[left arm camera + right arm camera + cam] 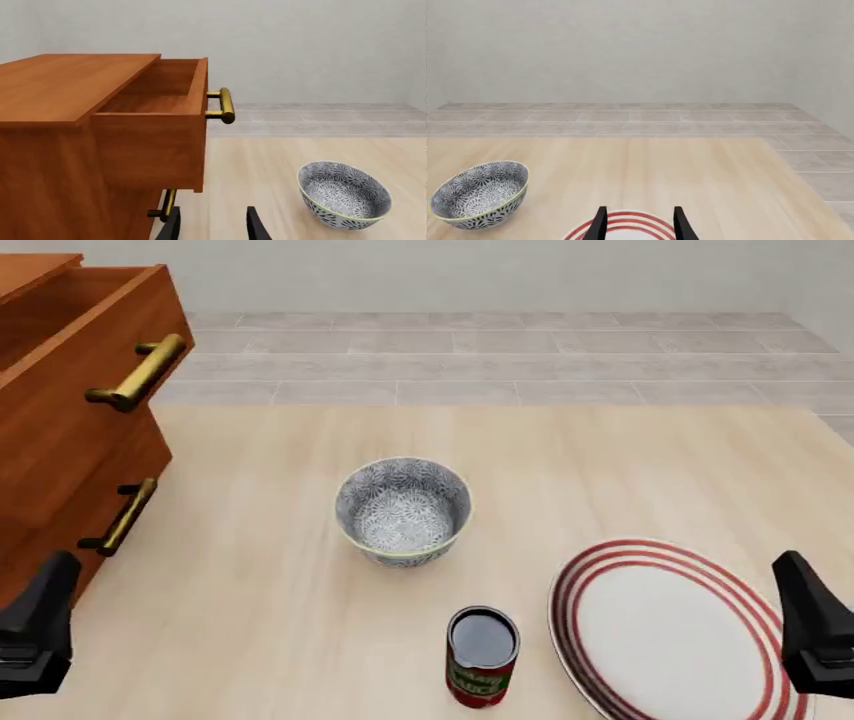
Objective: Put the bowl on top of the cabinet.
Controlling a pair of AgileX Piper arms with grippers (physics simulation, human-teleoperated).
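Note:
The bowl (403, 512), white with a dense blue-grey floral pattern and a cream rim, stands upright in the middle of the table. The reddish-brown cabinet (60, 430) rises at the far left, its top drawer (157, 107) pulled out and its flat top (63, 85) bare. My left gripper (213, 227) is open and holds nothing, low by the cabinet's front, with the bowl (343, 195) off to one side. My right gripper (639, 226) is open too, hovering over the plate's edge, well apart from the bowl (480, 194).
A red-ringed white plate (667, 640) lies at the front right. A red can (481, 658) stands just in front of the bowl. Brass bar handles (138, 372) stick out from the drawers. The wooden table (641, 470) ends at a tiled floor behind.

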